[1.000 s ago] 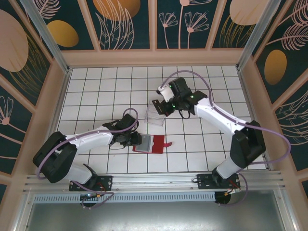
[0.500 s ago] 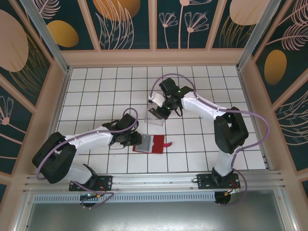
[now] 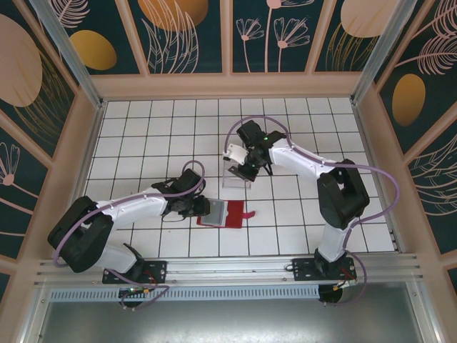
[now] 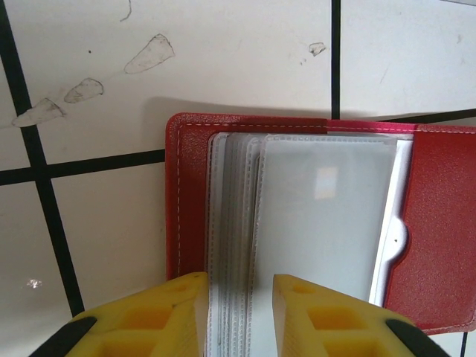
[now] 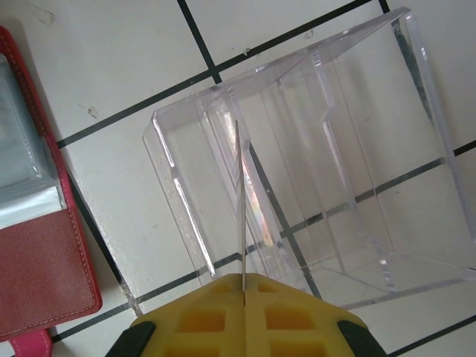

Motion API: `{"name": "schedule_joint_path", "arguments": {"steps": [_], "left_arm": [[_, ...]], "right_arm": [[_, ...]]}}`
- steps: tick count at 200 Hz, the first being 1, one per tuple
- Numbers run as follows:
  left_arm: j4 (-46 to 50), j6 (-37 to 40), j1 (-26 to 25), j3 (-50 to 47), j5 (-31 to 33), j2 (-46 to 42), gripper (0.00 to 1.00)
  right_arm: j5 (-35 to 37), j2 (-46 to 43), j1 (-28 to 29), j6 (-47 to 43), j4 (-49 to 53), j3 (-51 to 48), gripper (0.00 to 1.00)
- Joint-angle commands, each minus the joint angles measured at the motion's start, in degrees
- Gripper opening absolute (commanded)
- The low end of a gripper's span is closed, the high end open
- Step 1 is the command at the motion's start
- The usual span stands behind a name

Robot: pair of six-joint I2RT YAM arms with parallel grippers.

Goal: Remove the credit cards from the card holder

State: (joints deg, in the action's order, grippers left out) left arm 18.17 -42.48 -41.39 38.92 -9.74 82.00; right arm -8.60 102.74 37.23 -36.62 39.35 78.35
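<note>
while my left gripper (image 4: 239,290) sits low over the white tiled table (image 3: 143,136), its yellow jaws are part open over the near edge of the card holder (image 4: 439,230), not pinching the stack of clear sleeves (image 4: 327,216). the card holder lies open and flat on the tiles just in front of the left arm in the top view, with its closing tab (image 3: 248,213) sticking out to the right. the front sleeve looks pale and blank to me, and i cannot tell whether a card sits inside it. my right gripper (image 5: 244,286) is beyond the holder, further from the bases, at a clear plastic box (image 5: 335,149). its jaws are pressed almost together on one credit card (image 5: 239,201), which i see edge-on as a thin dark line standing straight out from the fingertips, the box right behind it. i cannot tell whether the card is inside the box. the box rests on the tiles near the holder's far edge, not touching it.
</note>
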Motion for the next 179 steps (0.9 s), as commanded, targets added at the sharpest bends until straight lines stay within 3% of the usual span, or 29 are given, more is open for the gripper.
{"name": "schedule_joint_path", "arguments": {"steps": [1, 105, 179], "left_arm": [[1.4, 1.1, -0.1, 0.7, 1.2, -0.7, 0.3], [1.5, 0.9, -0.1, 0.3, 1.7, -1.6, 0.3], [1.7, 0.5, -0.2, -0.1, 1.9, -1.9, 0.3]], "right_arm": [[-1.2, -2.7, 0.4, -2.1, 1.5, 1.3, 0.0], [7.3, 2.7, 0.7, -17.3, 7.0, 13.7, 0.0], [10.5, 11.2, 0.1, -21.7, 12.5, 22.3, 0.0]]}}
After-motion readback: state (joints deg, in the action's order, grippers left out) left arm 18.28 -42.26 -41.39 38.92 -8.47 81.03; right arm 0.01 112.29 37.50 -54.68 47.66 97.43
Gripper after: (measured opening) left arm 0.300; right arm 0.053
